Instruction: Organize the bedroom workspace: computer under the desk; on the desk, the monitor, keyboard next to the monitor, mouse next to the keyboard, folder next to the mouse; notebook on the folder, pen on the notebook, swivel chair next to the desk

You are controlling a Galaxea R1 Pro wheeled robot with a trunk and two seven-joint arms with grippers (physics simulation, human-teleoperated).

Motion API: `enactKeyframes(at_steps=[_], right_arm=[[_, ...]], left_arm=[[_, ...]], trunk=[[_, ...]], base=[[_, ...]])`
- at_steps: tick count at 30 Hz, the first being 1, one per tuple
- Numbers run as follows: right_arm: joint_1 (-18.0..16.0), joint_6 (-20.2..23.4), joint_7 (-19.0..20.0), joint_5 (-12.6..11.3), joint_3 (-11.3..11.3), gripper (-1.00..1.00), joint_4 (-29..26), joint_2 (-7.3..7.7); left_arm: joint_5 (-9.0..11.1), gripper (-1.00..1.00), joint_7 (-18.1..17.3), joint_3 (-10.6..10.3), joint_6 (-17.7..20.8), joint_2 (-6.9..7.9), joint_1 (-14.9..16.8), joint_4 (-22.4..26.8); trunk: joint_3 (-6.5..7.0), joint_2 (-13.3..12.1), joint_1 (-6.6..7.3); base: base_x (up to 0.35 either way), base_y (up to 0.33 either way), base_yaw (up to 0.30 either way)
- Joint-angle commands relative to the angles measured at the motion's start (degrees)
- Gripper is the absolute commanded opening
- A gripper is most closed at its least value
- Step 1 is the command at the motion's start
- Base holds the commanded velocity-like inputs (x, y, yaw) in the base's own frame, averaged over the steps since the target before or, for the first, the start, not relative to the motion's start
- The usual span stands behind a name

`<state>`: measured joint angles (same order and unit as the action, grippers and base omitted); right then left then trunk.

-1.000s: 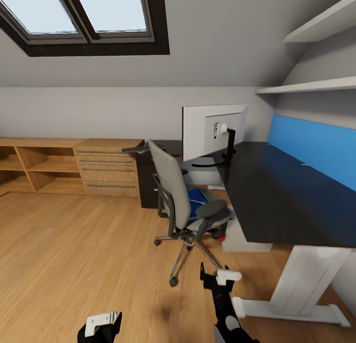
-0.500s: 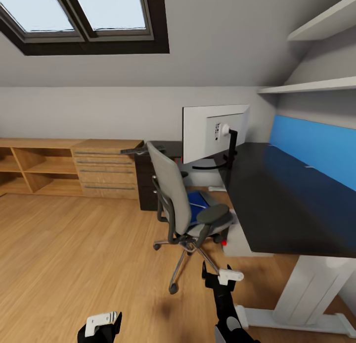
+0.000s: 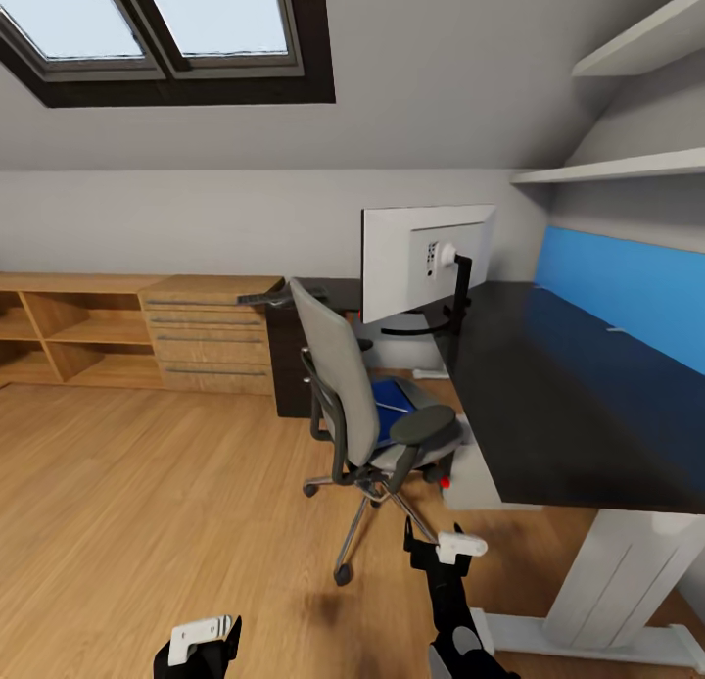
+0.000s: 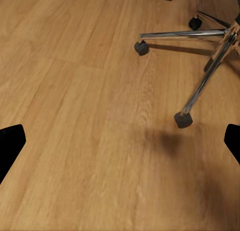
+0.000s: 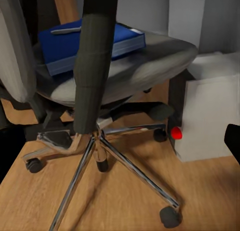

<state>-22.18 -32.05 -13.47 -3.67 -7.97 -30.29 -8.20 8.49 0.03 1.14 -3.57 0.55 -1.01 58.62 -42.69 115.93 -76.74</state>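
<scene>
The swivel chair (image 3: 367,405) stands on the wooden floor (image 3: 147,493) at 12 o'clock, just beside the counter (image 3: 558,395) at 2 o'clock where the monitor (image 3: 423,258) stands. The blue folder (image 5: 87,43) lies on its seat with a pale pen (image 5: 66,30) on top. Both the left gripper (image 3: 201,640) and right gripper (image 3: 439,547) hold nothing; the left's jaws are spread wide, the right's spread I cannot tell.

Blue folder (image 3: 392,402) flat on grey swivel chair (image 3: 343,385) seat, beside black desk (image 3: 548,385)

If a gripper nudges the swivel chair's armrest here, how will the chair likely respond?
The swivel chair would probably roll easily: its chrome star base sits on casters over smooth wood floor. The seat may also rotate, shifting the blue folder.
</scene>
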Motion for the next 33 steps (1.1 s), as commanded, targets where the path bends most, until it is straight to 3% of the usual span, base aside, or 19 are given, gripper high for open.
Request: enactKeyframes(at_steps=[1, 7, 12, 19, 24, 33], right_arm=[[-0.06, -0.19, -0.47, -0.35, -0.47, 1.0, 0.0, 0.14], [-0.58, 0.99, -1.02, -0.29, -0.4, 1.0, -4.47, 0.74], [-5.78, 6.37, -2.74, -0.36, -0.38, 1.0, -3.78, 2.22], [-11.94, 7.99, -3.11, -0.85, -0.38, 1.0, 0.53, 5.43], [-12.8, 6.16, -3.06, -3.12, -0.38, 1.0, 3.3, 6.63], [-12.97, 5.11, -3.05, -3.92, -0.38, 1.0, 4.15, 6.89]], left_arm=[[0.56, 1.0, 0.02, -0.04, -0.09, 0.01, -0.01, 0.06], [0.56, 1.0, 0.01, -0.03, -0.07, -0.02, -0.02, 0.06], [0.51, 1.0, -0.07, -0.08, -0.04, -0.11, -0.01, 0.01], [0.48, 1.0, -0.19, -0.09, -0.03, -0.19, 0.01, 0.0], [0.48, 1.0, -0.18, -0.09, -0.03, -0.19, -0.02, 0.0], [0.48, 1.0, -0.19, -0.09, -0.05, -0.19, 0.01, 0.0]], trunk=[[-0.23, 0.44, -0.22], [-1.3, 2.84, -1.54], [-2.2, 4.85, -2.64], [-3.46, 7.66, -4.18], [-4.36, 9.66, -5.27], [-5.97, 13.27, -7.25]], base=[[0.001, 0.0, 0.0], [0.0, 0.0, 0.0], [0.0, 0.0, 0.0], [0.0, 0.0, 0.0], [0.0, 0.0, 0.0], [0.0, 0.0, 0.0]])
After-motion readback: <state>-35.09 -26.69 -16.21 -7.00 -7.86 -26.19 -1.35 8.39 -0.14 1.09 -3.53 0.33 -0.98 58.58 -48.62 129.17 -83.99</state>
